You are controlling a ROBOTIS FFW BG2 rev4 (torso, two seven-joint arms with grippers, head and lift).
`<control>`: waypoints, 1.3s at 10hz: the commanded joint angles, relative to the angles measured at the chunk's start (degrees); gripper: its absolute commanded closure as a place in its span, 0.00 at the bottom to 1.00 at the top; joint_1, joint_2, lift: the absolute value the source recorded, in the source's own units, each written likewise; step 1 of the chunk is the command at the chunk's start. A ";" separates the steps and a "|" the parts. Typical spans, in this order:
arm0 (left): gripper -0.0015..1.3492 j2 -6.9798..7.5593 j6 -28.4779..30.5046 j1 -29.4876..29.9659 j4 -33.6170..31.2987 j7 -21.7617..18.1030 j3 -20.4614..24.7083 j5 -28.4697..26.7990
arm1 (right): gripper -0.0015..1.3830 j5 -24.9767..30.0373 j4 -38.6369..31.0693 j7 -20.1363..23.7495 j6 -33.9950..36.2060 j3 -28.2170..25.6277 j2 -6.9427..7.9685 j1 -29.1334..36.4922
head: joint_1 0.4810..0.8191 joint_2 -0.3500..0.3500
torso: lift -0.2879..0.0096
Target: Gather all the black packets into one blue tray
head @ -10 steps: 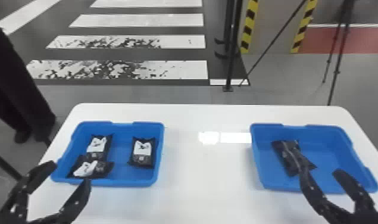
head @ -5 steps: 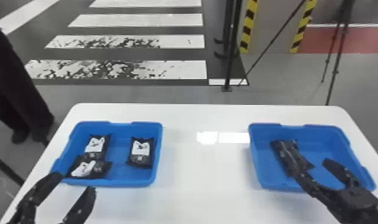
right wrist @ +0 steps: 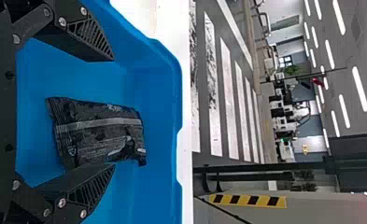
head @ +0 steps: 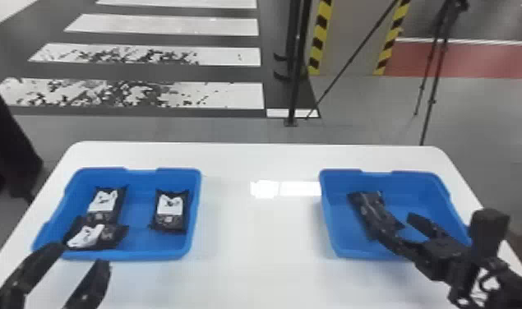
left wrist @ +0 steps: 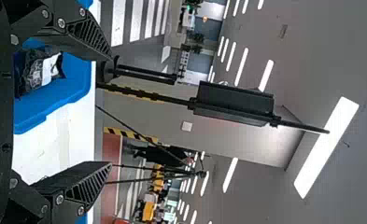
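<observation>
In the head view my right gripper [head: 395,224] reaches into the right blue tray [head: 416,181], fingers apart, one finger over the black packet [head: 368,207]. The right wrist view has this packet [right wrist: 99,133] lying in front of my open right gripper [right wrist: 113,112], nothing gripped. The left blue tray [head: 140,174] holds three black packets: one [head: 103,203] at its left, one [head: 95,236] overlapping it nearer the front, one [head: 170,210] at its right. My left gripper [head: 83,252] stands open by that tray's front edge; the left wrist view has it [left wrist: 111,112] empty too.
Both trays stand on a white table [head: 259,246], with a wide stretch of tabletop between them. Beyond the far edge are a black stand [head: 294,82] and a tripod [head: 434,82] on the floor. Someone's dark-clothed legs are at the left.
My right gripper has moved forward and left, farther into the right tray and over the packet. The left gripper has shifted slightly and stays open. The packets lie where they were.
</observation>
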 commanded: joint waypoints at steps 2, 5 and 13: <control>0.19 0.27 1.44 -0.59 0.00 0.00 -0.65 0.35 | 0.16 2.31 3.37 0.26 3.40 0.20 -1.23 -3.70 | 0.63 0.41 | 0.60; 0.19 0.44 2.71 -1.30 0.14 0.00 -1.34 0.23 | 0.16 3.45 8.15 0.70 6.49 1.91 -2.46 -8.34 | 0.63 0.39 | 0.60; 0.19 1.23 3.55 -2.84 1.97 0.00 -2.59 0.92 | 0.93 7.45 13.49 1.58 4.80 2.71 -3.17 -12.42 | 0.63 0.36 | 0.60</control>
